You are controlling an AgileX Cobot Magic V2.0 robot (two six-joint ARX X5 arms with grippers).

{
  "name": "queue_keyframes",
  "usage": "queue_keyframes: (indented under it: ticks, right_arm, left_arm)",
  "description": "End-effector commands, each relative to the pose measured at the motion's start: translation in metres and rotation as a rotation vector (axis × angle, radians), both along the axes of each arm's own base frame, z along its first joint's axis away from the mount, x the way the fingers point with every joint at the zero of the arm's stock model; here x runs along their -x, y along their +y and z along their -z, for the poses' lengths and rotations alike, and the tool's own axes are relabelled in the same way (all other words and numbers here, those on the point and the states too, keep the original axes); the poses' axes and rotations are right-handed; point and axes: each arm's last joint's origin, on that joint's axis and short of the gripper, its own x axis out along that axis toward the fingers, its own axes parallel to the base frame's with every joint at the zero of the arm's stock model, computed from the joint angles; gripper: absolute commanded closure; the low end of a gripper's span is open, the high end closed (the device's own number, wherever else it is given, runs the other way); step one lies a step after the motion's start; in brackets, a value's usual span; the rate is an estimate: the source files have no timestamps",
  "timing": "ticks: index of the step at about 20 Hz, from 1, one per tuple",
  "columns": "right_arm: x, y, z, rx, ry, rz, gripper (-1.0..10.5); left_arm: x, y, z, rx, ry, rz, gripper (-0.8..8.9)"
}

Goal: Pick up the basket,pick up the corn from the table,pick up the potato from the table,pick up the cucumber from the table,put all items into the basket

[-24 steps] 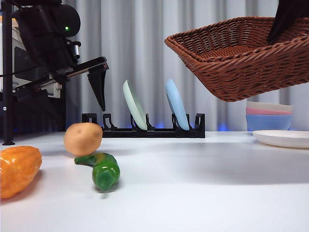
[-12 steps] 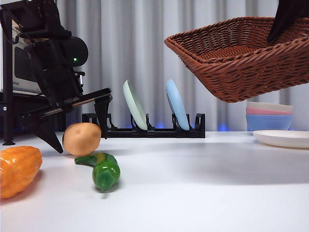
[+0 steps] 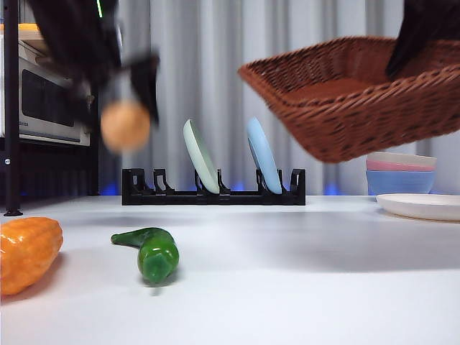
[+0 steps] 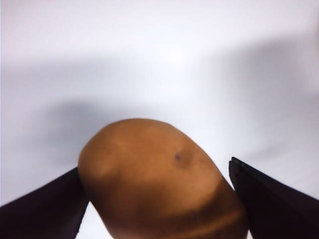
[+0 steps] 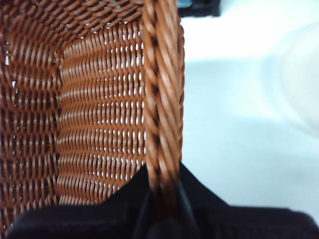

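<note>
1. Front view first: a white table (image 3: 287,273) runs back to grey curtains, with a black dish rack (image 3: 213,195) holding a pale green plate (image 3: 200,156) and a blue plate (image 3: 263,154) on edge. A microwave (image 3: 50,97) sits on a shelf at the left, and stacked bowls (image 3: 400,172) with a white plate (image 3: 420,205) stand at the right.

2. On the table, the corn (image 3: 27,253) lies at the left edge and the cucumber (image 3: 152,253) lies near it, the two apart (neither is touched by a gripper).

3. Up goes the left gripper (image 3: 118,100), a dark blur high at the left with the potato (image 3: 125,126) clamped between its jaws, well clear of the table. The left wrist view confirms it: the potato (image 4: 159,181) fills the gap and both jaws press its sides.

4. Over on the right, the right gripper (image 5: 162,191) is pinched on the braided rim of the basket (image 5: 89,114); the basket (image 3: 352,100) hangs tilted in the air at upper right.

5. Compared with half a second ago, the potato has left the table, where it sat beside the cucumber, and has risen with the left gripper. The basket has shifted only slightly; corn and cucumber have not moved.
</note>
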Motion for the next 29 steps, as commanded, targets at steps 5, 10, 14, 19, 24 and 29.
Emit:
queue_keyframes:
  ticks: [5, 10, 14, 19, 24, 29]
  right_arm:
    - [-0.032, 0.039, 0.024, -0.111, 0.030, -0.024, 9.6]
    - [-0.031, 0.053, 0.026, -0.136, 0.034, -0.048, 9.6]
    - [-0.029, 0.055, 0.026, -0.193, 0.065, -0.120, 9.6]
    - [-0.027, 0.054, 0.026, -0.192, 0.088, -0.119, 9.6]
    - [-0.028, 0.052, 0.026, -0.191, 0.086, -0.108, 9.6]
    - [-0.029, 0.050, 0.026, -0.189, 0.085, -0.100, 9.6]
  left_arm:
    - [0.084, -0.053, -0.075, 0.088, -0.247, 0.251, 8.22]
    - [0.112, -0.133, -0.044, -0.115, -0.248, 0.364, 8.22]
    - [0.112, -0.173, -0.005, -0.228, -0.196, 0.416, 8.21]
    - [0.105, -0.185, 0.026, -0.303, -0.103, 0.442, 5.31]
    - [0.106, -0.185, 0.025, -0.298, -0.095, 0.432, 2.11]
    - [0.124, -0.174, -0.005, -0.258, -0.161, 0.460, 2.12]
